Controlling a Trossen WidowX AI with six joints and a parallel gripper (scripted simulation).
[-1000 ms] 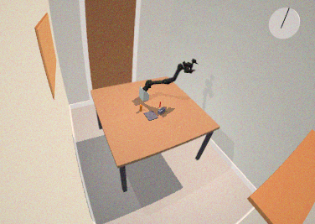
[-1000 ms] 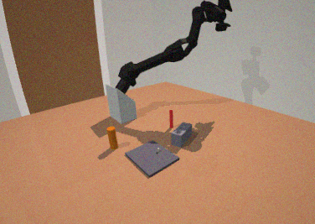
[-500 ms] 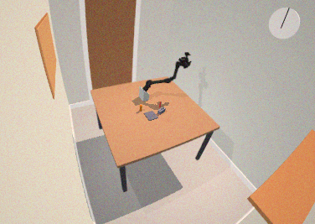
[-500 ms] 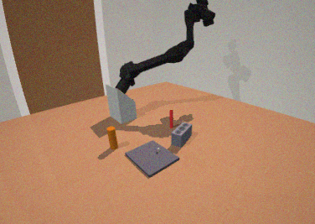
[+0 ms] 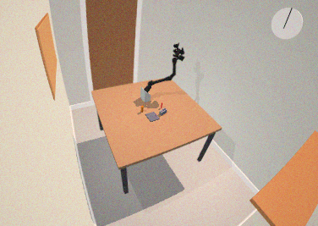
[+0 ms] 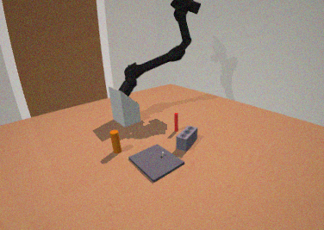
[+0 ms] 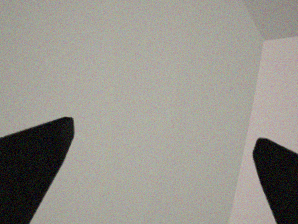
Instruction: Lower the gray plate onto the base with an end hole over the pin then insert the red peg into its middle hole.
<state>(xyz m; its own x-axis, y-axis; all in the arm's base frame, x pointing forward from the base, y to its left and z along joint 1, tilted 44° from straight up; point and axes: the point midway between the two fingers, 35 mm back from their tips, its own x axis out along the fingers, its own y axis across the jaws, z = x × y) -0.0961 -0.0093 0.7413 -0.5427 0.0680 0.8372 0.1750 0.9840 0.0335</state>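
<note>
The gray plate, a thick block with dark holes in its top, rests on the table to the right of the base. The base is a flat dark-gray square; a small pale pin stands up from it, with nothing over it. The red peg stands upright behind the plate. My gripper is open and empty, high above the table and far from all of these; the wrist view shows only wall and floor between its fingers.
An orange peg stands upright to the left of the base. A pale gray wedge-shaped block stands behind it, at the foot of the arm. The table carries them all. A wall rises behind the arm.
</note>
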